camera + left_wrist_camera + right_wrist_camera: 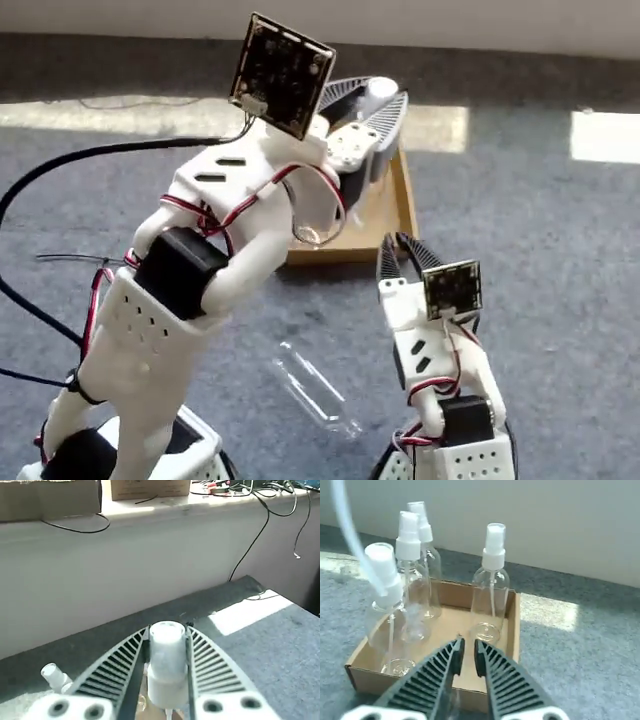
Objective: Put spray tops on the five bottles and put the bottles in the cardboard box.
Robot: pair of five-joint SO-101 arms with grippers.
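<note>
Left gripper (pixel 167 629) raised high over the cardboard box (pixel 405 205), jaws clamped either side of a white spray top (pixel 167 670), thin tube (pixel 352 525) hanging beneath it. Right gripper (pixel 467 652) low, just beside the box's near edge, jaws shut, holding nothing. Underneath everything, grey carpet (pixel 560 300), nubbly, likely grippy enough to stop things rolling. Box shallow and brown, plain card, soft-walled, four bottles (pixel 492 590) standing inside with tops already on. Fifth bottle (pixel 318 390) lying on its side on the carpet between the two arm bases, apart from the box, no top on it. Judged very light: thin clear plastic, smooth, round, slippery, liable to dent or squirt free under a hard squeeze. Best taken around the middle of the body, gently, then stood upright for capping. Spray top hard white moulded plastic, stiff, cylindrical, safe to pinch firmly. Tube slender and bendy, probably needing careful threading into the narrow neck before pressing the top down
</note>
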